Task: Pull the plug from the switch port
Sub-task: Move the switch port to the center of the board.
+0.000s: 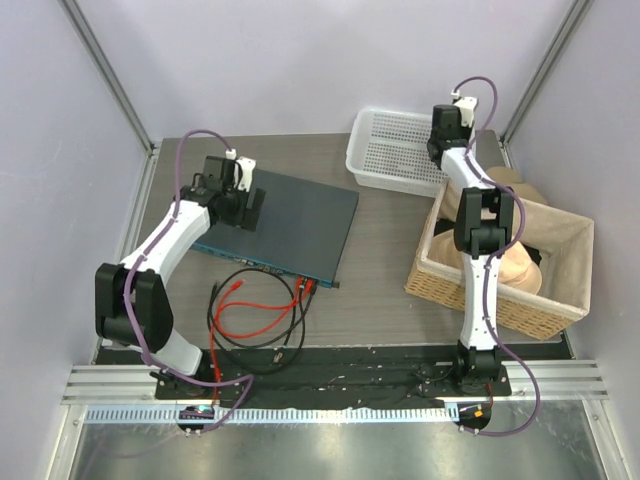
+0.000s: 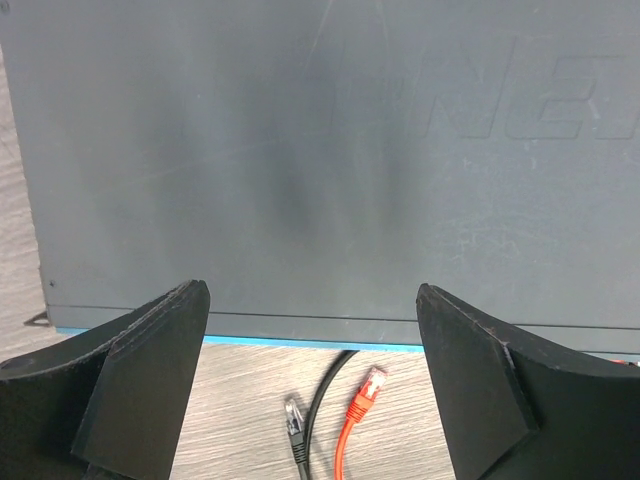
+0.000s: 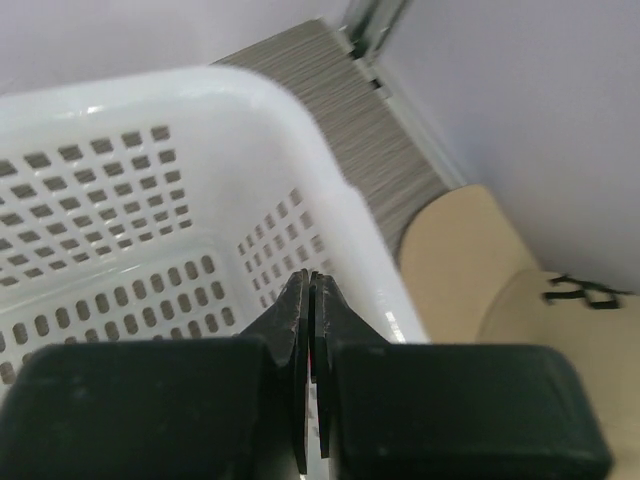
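Note:
The switch [image 1: 295,225] is a flat dark slate-grey box lying mid-table, with its bluish front edge [image 2: 300,343] facing the arms. A red plug [image 1: 305,285] sits at that edge near its right end, and a black cable [image 2: 340,372] runs in under the edge. A loose black plug [image 2: 293,415] and a loose red plug [image 2: 370,385] lie on the table in front. My left gripper [image 1: 250,208] is open and empty above the switch's left part [image 2: 312,295]. My right gripper [image 1: 440,150] is shut and empty over the white basket's rim [image 3: 310,285].
Red and black cables [image 1: 255,315] lie coiled in front of the switch. A white perforated basket [image 1: 395,150] stands at the back right. A wicker basket [image 1: 500,265] holding tan things stands at the right, under the right arm.

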